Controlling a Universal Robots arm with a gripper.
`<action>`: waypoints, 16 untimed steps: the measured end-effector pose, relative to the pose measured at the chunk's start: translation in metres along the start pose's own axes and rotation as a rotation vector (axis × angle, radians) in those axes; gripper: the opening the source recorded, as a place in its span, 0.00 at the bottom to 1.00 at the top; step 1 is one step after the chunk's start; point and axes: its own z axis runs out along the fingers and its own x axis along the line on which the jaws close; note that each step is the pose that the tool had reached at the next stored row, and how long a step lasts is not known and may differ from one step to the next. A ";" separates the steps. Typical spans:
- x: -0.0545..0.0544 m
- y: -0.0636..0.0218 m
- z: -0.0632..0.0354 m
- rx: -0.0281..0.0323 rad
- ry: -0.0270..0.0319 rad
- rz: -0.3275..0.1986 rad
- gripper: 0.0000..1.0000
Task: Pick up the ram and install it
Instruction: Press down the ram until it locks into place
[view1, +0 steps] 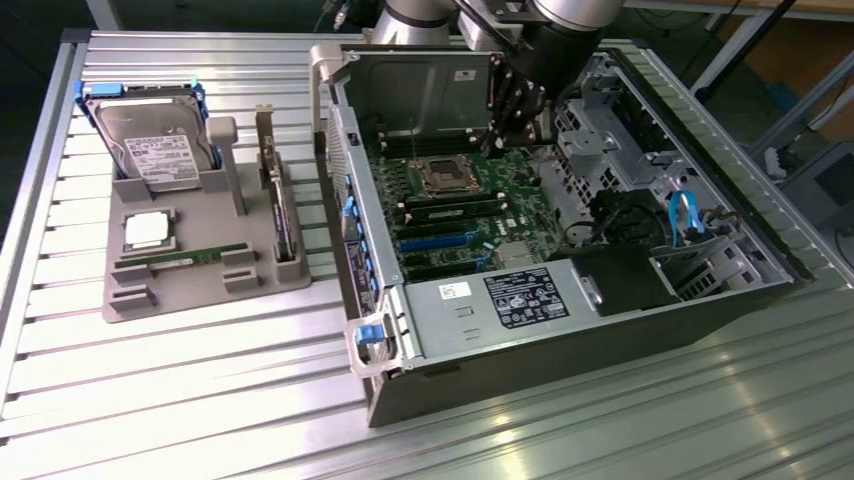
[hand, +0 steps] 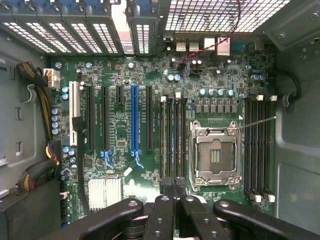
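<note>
The ram (view1: 184, 259), a narrow green stick, lies flat in a slot near the front of the grey tray (view1: 200, 297) at the exterior view's left. My gripper (view1: 518, 135) hangs inside the open computer case, far from the tray and above the motherboard (view1: 467, 215). In the wrist view my gripper (hand: 175, 189) is shut, with nothing visible between its black fingers (hand: 162, 210). Its tips meet over one end of the black memory slots (hand: 173, 140) beside the empty CPU socket (hand: 215, 155). Whether a stick sits in those slots I cannot tell.
The tray also carries a hard drive (view1: 154, 145), a silver-topped CPU chip (view1: 147, 230) and an upright expansion card (view1: 276, 210). Case walls, a drive cage (view1: 587, 130), the power supply (view1: 527, 295) and cable bundles (hand: 35, 170) surround the motherboard. More memory slots (hand: 260, 150) flank the socket's other side.
</note>
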 end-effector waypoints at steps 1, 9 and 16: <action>0.000 0.0000 0.0000 0.0000 0.0001 0.000 0.10; 0.000 -0.0001 0.0000 0.0015 -0.0008 0.029 0.10; 0.000 0.0000 0.0003 0.0083 -0.0046 0.155 0.10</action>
